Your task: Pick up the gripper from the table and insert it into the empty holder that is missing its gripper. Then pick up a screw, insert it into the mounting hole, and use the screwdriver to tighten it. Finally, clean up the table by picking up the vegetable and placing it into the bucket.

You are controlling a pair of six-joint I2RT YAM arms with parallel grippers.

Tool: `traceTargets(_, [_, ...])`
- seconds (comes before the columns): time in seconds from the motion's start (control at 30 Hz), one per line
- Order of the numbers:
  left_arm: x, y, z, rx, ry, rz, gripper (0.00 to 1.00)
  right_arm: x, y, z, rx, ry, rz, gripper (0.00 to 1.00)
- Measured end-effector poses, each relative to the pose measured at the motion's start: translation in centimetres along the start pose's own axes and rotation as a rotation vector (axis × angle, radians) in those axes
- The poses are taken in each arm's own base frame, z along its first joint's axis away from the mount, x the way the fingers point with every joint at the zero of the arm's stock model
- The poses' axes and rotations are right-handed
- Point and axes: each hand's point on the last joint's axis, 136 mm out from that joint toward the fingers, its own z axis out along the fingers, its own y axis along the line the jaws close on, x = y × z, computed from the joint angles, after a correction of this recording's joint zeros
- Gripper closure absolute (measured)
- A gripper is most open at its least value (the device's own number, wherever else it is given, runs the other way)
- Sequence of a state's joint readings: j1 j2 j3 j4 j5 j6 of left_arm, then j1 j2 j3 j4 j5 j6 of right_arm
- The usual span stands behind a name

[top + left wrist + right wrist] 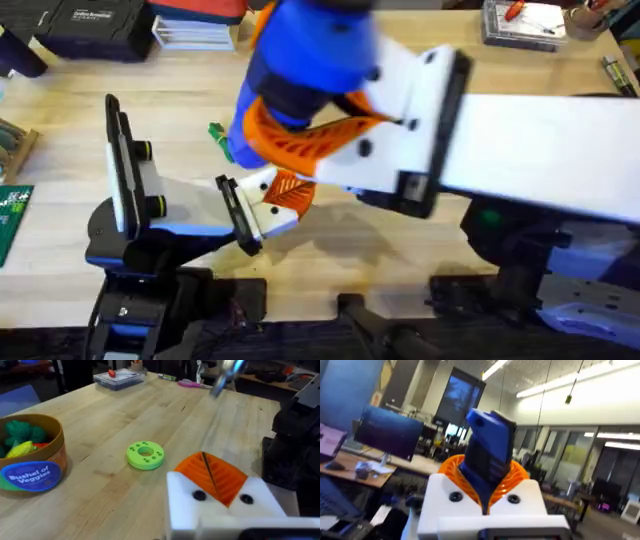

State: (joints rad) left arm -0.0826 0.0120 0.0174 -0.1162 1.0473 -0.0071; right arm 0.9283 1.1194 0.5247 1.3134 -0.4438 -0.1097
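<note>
1. Right gripper point(330, 130) is lifted high under the overhead camera, orange pads clamped on the blue screwdriver point(487, 457). In the right wrist view the tool's long axis runs crosswise to the jaws, the bit pointing down toward the table.
2. Left gripper point(280, 195) sits low near the table middle. In the left wrist view its orange pads point(212, 475) look pressed together with a thin dark seam and nothing visible between them.
3. Just beyond the left gripper lies the green disc point(145, 455), flat on the table point(200, 420).
4. Further off stands the bucket point(30, 460), upright, label band facing the left wrist camera, toy veggies already inside.
5. Left arm is nearer to bucket and disc; right arm is busy with the screwdriver.
6. Overhead shows a green bit point(217, 135) peeking beside the raised right arm, can't tell if it is the vegetable. The metal bit point(225, 377) shows blurred in the left wrist view.
</note>
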Motion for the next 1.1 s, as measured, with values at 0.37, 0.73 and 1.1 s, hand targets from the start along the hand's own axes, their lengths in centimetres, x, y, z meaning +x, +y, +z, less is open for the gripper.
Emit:
traceTargets(0.37, [0.0,0.0,0.0,0.000,0.000,0.000,0.997,9.5,-6.8,-4.2,0.202,0.420,-0.194,0.972])
traceTargets(0.73, [0.0,0.0,0.0,0.000,0.000,0.000,0.997,19.6,-17.6,-23.3,0.397,1.293,-0.547,0.972])
traceTargets(1.1, [0.0,0.0,0.0,0.000,0.000,0.001,0.997,23.9,-20.9,-38.7,0.346,1.795,-0.500,0.972])
